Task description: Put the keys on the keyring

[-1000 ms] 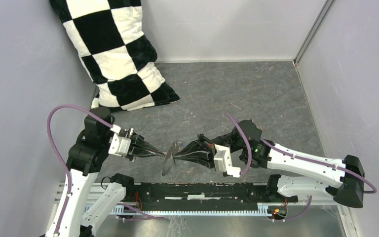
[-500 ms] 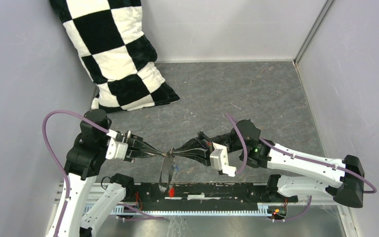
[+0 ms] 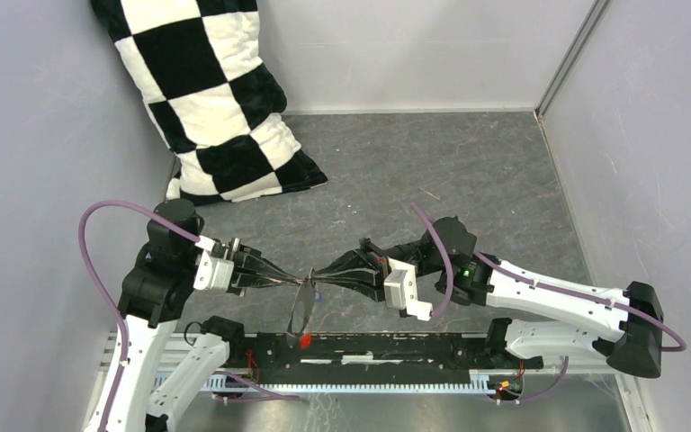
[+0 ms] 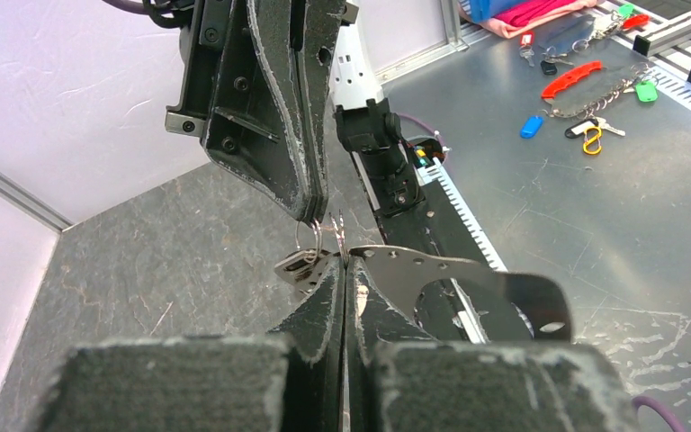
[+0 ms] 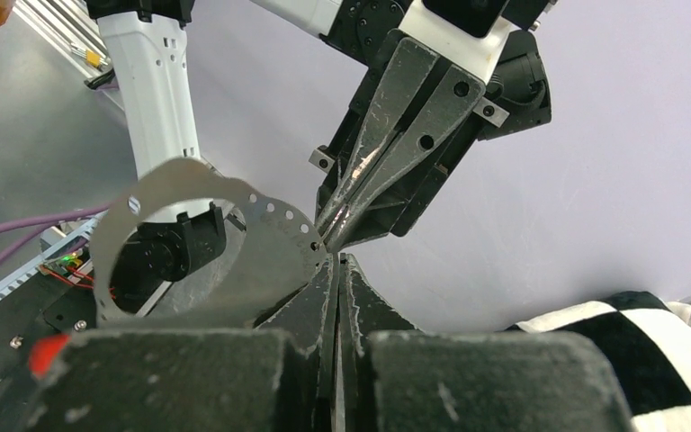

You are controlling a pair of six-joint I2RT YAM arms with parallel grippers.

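My two grippers meet tip to tip above the table's front. The left gripper (image 3: 306, 282) is shut on the end of the keyring (image 3: 299, 310), a grey metal hoop with a row of small holes (image 4: 454, 270) that hangs below the tips. A red key (image 3: 305, 341) dangles at the hoop's bottom, and a blue one (image 3: 320, 292) shows beside its top. The right gripper (image 3: 317, 279) is shut; in the left wrist view its tips (image 4: 317, 214) pinch a small wire ring (image 4: 309, 238) carrying a grey metal key (image 4: 299, 266). From the right wrist the hoop (image 5: 261, 256) lies left of my shut right gripper (image 5: 335, 259).
A black-and-white checked pillow (image 3: 211, 99) leans in the back left corner. Grey walls close the table on three sides. The arms' black mounting rail (image 3: 369, 346) runs just under the hanging hoop. Loose coloured keys and tags (image 4: 585, 99) lie on a surface beyond the rail.
The hoop has swung down from between the tips and now hangs below them, with the red key showing at its bottom. The left arm has barely moved.
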